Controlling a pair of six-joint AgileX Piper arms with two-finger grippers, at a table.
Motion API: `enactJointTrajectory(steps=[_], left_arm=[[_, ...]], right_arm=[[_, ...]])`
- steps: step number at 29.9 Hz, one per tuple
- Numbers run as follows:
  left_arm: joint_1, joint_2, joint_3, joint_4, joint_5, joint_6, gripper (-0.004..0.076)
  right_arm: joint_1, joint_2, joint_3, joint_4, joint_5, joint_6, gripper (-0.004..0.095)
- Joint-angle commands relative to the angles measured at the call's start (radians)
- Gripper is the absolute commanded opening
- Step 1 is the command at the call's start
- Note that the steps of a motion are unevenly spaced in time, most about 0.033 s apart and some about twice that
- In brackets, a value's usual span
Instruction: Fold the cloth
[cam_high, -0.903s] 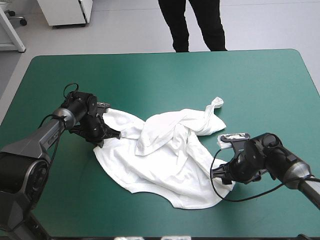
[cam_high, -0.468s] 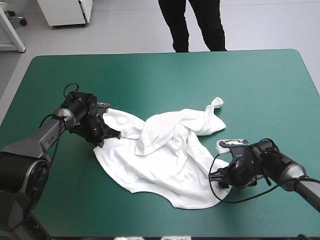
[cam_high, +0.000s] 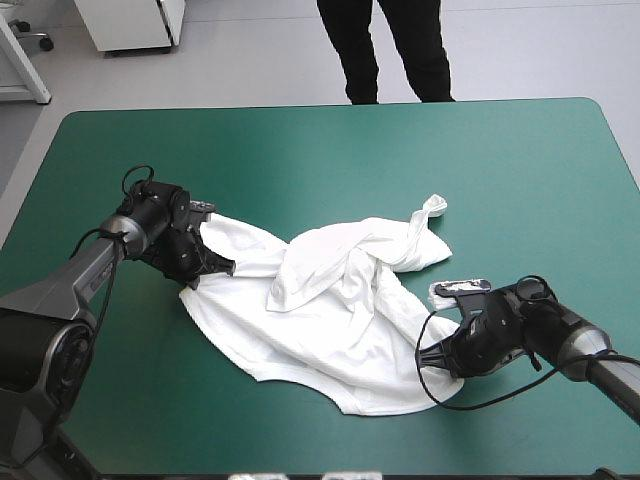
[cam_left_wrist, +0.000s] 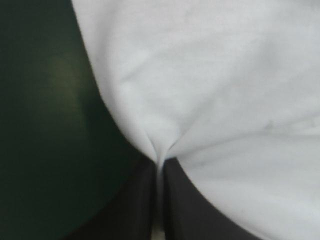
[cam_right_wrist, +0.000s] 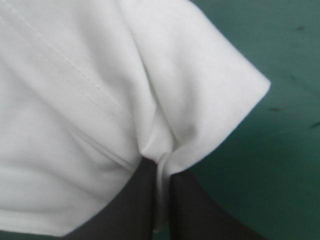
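T-shirt (cam_high: 330, 310): white, crumpled, partly spread near middle of teal-green table cover (cam_high: 300, 150), closer to front edge. Left gripper (cam_left_wrist: 158, 165): black fingers pinched almost together on shirt's edge nearest table's left edge. Right gripper (cam_right_wrist: 161, 167): fingers likewise clamped on shirt fabric beside stitched hem, toward front right corner.

One T-shirt (cam_high: 320, 335), two pincers (cam_high: 213, 268) (cam_high: 440, 352), one table (cam_high: 350, 160)

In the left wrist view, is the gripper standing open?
No, the left gripper comes to one pointed arch at the middle, shut on a pinched fold of the white T-shirt.
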Motion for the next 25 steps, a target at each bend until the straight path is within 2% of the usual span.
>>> enactJointTrajectory(steps=[1,7,13,25], left_arm=[[0.000,-0.122,-0.072,0.024,0.017,0.012,-0.0003],[0.000,-0.260,-0.229,0.012,0.059,0.019,-0.0003],[0.000,-0.374,-0.442,-0.011,0.072,0.019,-0.0003],[0.000,-0.429,-0.898,-0.286,0.054,0.125,-0.0003]], right_arm=[[0.004,-0.085,-0.087,-0.026,0.023,0.021,-0.0017],[0.004,-0.176,-0.334,-0.160,0.105,0.069,-0.0017],[0.004,-0.193,-0.622,-0.248,0.184,0.063,-0.0017],[0.004,-0.162,-1.197,-0.253,0.181,-0.121,-0.0017]])
